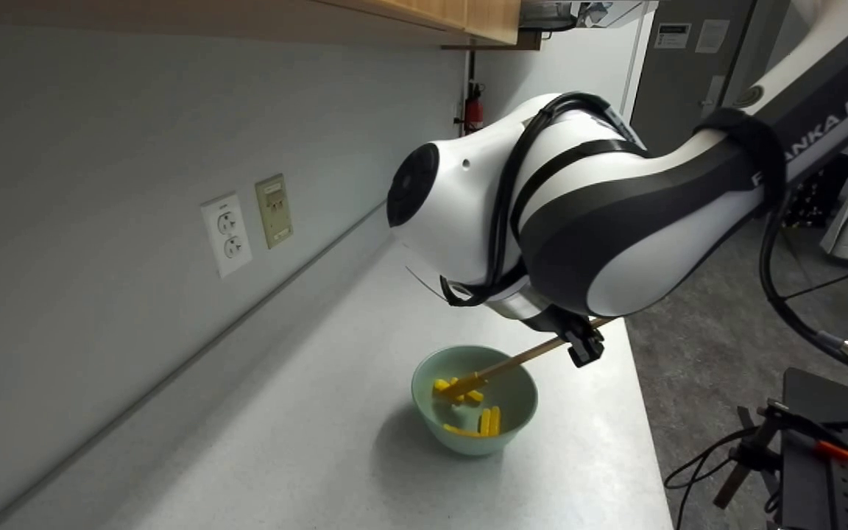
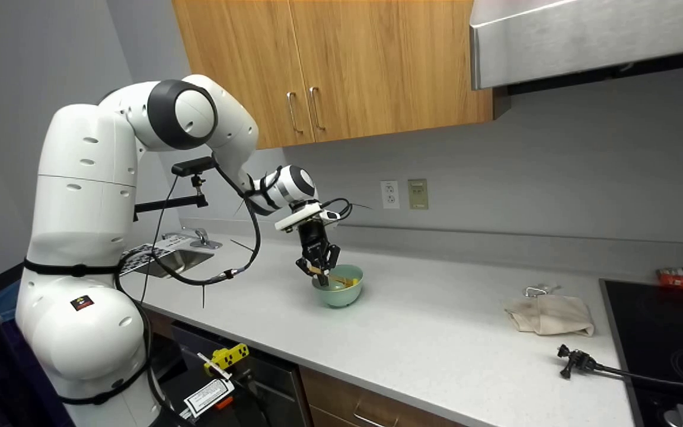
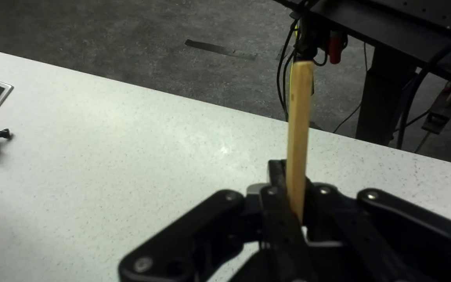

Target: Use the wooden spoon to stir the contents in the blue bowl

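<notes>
"Gripper (image 3: 295, 179), nearest in my wrist view: clamped on what?"

"The wooden spoon (image 1: 523, 359); from my grip it slants down toward the wall (image 1: 100, 221) into the pale teal bowl (image 1: 518, 397), blade (image 1: 466, 384) among yellow pieces (image 1: 495, 421)."

"I'd sweep across that long axis, then, inside the rim."

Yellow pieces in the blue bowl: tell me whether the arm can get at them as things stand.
Probably yes, with the wooden spoon: the gripper is shut on it, its flat end sits among some yellow pieces, and the blue bowl is open on top.
</notes>
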Controlling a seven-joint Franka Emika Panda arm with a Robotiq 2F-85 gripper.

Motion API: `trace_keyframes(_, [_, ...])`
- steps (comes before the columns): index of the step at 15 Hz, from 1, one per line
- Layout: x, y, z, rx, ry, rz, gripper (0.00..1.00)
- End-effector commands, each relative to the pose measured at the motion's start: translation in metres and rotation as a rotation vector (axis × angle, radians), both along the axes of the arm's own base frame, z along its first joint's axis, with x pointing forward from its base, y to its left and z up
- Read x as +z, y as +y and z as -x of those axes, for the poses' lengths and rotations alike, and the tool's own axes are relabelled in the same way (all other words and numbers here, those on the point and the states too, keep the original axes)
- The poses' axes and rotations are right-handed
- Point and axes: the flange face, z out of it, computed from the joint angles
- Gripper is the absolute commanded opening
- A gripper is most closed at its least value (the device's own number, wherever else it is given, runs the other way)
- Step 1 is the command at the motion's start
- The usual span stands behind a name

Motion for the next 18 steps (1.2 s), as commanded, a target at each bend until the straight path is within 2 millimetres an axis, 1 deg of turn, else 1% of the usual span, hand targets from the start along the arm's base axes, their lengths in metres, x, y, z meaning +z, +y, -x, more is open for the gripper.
trace_keyframes(1, [0.015, 0.005, 0.002, 0.006, -0.034, 0.034, 0.02])
trace_keyframes(6, [0.029, 0.012, 0.01, 0.02, -0.054, 0.037, 0.02])
trace_keyframes(9, [0.031, 0.008, 0.009, 0.009, -0.063, 0.036, 0.02])
trace_keyframes(14, [0.022, -0.001, 0.006, -0.014, -0.036, 0.042, 0.02])
trace_keyframes(18, [0.007, -0.008, 0.002, -0.041, 0.015, 0.05, 0.02])
